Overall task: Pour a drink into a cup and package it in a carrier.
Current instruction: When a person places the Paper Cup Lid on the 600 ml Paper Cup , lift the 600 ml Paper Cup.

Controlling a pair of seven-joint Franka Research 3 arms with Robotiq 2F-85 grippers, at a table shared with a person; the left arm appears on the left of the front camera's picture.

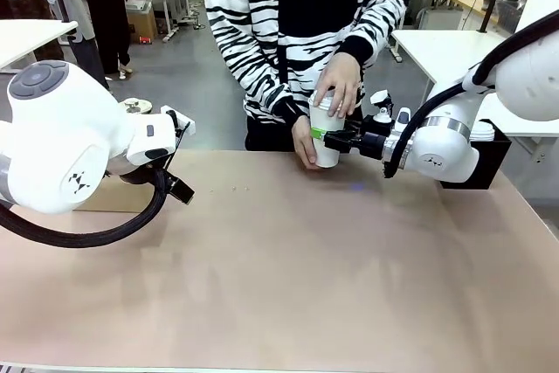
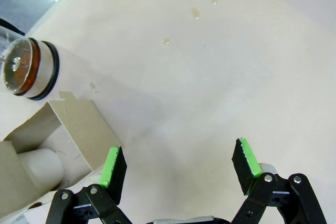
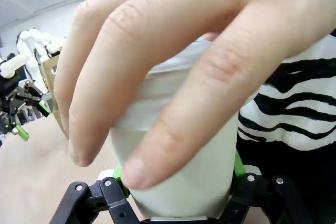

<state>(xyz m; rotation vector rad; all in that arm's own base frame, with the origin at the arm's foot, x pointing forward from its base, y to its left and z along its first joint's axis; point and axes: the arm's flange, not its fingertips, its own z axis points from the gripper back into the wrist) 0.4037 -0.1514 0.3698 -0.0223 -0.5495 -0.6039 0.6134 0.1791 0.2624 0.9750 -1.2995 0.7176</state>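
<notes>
Colours and patterns, as observed.
Cup (image 1: 327, 148) white; sweater (image 1: 253, 24) black-and-white zebra stripes; table (image 1: 279, 286) pinkish beige; left arm (image 1: 61, 137) white; left gripper (image 2: 179, 163) black, pads (image 2: 111, 163) bright green; carrier (image 2: 79, 121) brown cardboard; drink (image 2: 34, 69) dark brown.

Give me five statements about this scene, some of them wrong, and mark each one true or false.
1. The right gripper is closed on the white cup. True.
2. The person's hands are off that cup. False: one hand lies over its top, the other holds its side.
3. The left gripper is open and holds nothing. True.
4. That cup stands in the cardboard carrier. False: it is at the far side of the table, and the cardboard carrier lies beside the left gripper.
5. The table is dry. False: a few droplets lie on it.
</notes>
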